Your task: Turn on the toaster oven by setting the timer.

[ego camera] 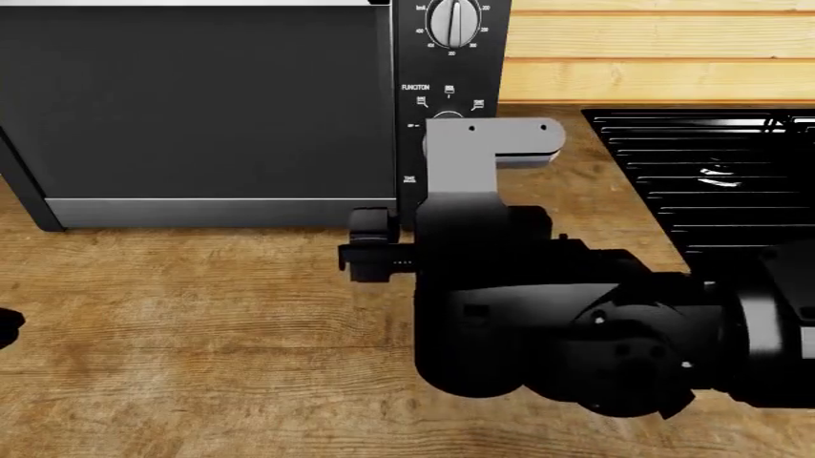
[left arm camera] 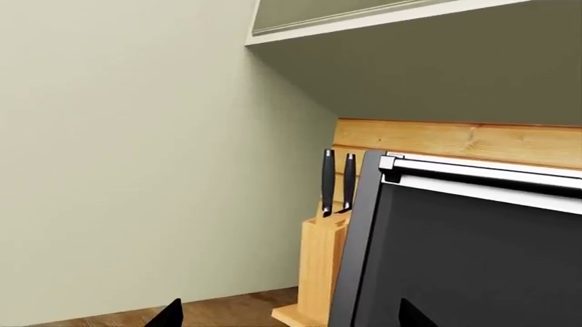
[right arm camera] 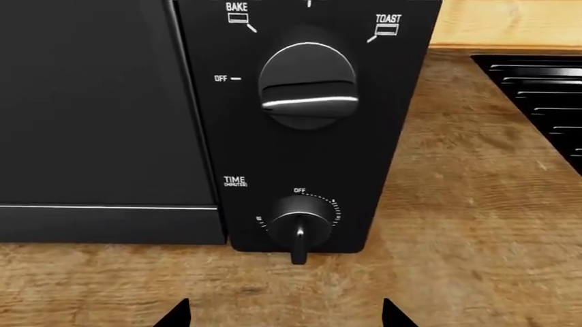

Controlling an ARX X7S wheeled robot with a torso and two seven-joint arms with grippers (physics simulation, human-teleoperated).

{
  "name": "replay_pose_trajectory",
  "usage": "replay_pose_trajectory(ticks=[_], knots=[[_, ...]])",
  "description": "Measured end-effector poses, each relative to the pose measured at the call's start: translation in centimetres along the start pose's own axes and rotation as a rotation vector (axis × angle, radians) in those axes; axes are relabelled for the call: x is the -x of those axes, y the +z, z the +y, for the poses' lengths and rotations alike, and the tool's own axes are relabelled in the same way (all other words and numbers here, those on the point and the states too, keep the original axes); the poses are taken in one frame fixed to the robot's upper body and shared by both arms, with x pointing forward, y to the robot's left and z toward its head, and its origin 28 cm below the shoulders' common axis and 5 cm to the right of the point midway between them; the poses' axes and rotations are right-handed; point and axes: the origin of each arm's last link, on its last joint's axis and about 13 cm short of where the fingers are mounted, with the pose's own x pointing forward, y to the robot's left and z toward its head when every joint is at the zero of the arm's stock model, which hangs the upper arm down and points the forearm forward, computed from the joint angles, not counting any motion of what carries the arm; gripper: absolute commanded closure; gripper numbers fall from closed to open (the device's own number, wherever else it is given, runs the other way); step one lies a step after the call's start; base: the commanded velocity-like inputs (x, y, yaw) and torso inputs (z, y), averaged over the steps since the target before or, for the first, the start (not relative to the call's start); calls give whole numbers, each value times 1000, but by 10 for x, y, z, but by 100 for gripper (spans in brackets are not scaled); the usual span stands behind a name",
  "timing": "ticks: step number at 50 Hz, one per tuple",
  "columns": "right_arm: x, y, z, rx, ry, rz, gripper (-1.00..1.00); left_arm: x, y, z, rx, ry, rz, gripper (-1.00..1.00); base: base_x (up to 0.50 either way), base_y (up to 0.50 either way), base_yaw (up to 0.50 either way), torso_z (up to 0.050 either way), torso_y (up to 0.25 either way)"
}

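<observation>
The toaster oven (right arm camera: pixel 100 102) fills the right wrist view, its control panel facing the camera. The timer (right arm camera: pixel 298 221) is the small black knob under the word "TIME". Its black pointer lies on the lower side, and "OFF" is printed above it. My right gripper (right arm camera: pixel 285 317) is open in front of and below the timer, not touching it, with only wood between its fingertips (right arm camera: pixel 177 317). In the head view my right arm (ego camera: pixel 535 305) hides the timer. My left gripper (left arm camera: pixel 291 317) is open and empty beside the toaster oven's (left arm camera: pixel 454 252) far side.
The larger FUNCTION knob (right arm camera: pixel 307 85) sits above the timer and a grey numbered dial (ego camera: pixel 455 21) tops the panel. A black grated stovetop (ego camera: pixel 713 172) lies to the right. A wooden knife block (left arm camera: pixel 318 272) stands between the oven and the wall. The wooden counter (ego camera: pixel 191 315) runs in front.
</observation>
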Motion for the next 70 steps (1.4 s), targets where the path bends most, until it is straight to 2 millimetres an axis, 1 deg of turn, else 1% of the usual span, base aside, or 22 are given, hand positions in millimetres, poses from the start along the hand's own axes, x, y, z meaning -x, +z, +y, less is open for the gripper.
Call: replay_pose_trajectory(ticks=[17, 49, 70], knots=[[-8, -4, 2, 11, -6, 7, -100, 1, 1, 2, 1, 1, 0, -100, 0, 0, 0, 0, 0], [-22, -2, 3, 20, -15, 2, -100, 1, -1, 1, 2, -3, 6, -100, 0, 0, 0, 0, 0], [-32, -7, 2, 22, -40, 25, -100, 0, -1, 0, 1, -3, 9, -100, 0, 0, 0, 0, 0]])
